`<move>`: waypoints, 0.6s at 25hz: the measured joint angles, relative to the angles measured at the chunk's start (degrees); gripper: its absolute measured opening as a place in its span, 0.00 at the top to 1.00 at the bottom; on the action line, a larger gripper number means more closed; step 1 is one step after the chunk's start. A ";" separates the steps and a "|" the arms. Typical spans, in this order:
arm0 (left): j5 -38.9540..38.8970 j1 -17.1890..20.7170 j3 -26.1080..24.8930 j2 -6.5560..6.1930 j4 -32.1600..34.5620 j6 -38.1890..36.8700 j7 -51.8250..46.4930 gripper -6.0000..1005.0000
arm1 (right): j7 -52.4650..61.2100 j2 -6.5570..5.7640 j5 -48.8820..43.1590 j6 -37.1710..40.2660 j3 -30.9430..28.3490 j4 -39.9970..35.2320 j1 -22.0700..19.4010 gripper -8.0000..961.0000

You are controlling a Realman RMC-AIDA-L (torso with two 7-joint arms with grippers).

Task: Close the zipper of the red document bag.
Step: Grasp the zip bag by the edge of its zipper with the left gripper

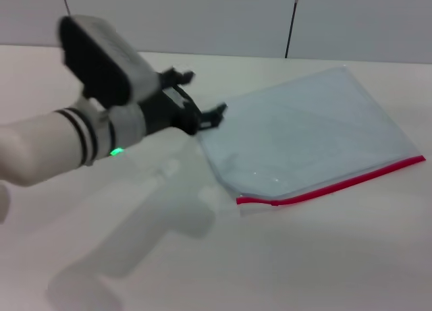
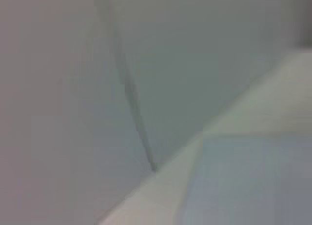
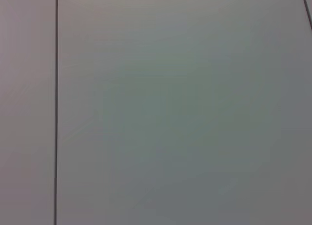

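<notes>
The red document bag lies flat on the white table, right of centre. The zipper runs along its near edge. The left gripper hovers just beside the bag's far left corner, fingers spread apart and holding nothing. The right gripper does not appear.
</notes>
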State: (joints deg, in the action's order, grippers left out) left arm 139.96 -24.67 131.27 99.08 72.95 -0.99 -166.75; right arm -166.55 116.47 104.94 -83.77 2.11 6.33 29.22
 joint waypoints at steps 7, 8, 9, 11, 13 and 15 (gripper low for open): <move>12.42 2.51 -7.48 7.28 13.47 -27.37 13.03 0.16 | 0.00 -0.02 0.01 0.01 0.00 -0.11 -0.14 0.07; 12.42 2.51 -7.48 7.28 13.47 -27.37 13.03 0.16 | 0.00 -0.01 0.01 0.01 0.00 -0.12 -0.14 0.07; 17.73 3.42 -8.06 10.64 16.79 -35.31 17.15 0.16 | 0.00 -0.02 0.00 0.01 0.00 -0.12 -0.14 0.07; 19.99 3.78 -7.82 12.36 17.45 -38.19 18.89 0.16 | 0.00 -0.01 -0.01 0.01 0.00 -0.18 -0.14 0.07; 22.30 4.11 -7.51 14.69 18.05 -42.07 21.01 0.16 | 0.00 -0.01 0.00 0.01 0.00 -0.27 -0.14 0.07; 23.42 4.13 -6.92 16.36 18.35 -45.33 22.58 0.16 | 0.00 -0.01 0.00 -0.02 0.00 -0.28 -0.14 0.07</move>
State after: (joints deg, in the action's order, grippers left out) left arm 163.39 -20.53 124.36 115.43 91.30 -46.32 -144.17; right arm -166.55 116.45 104.94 -83.79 2.11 6.05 29.09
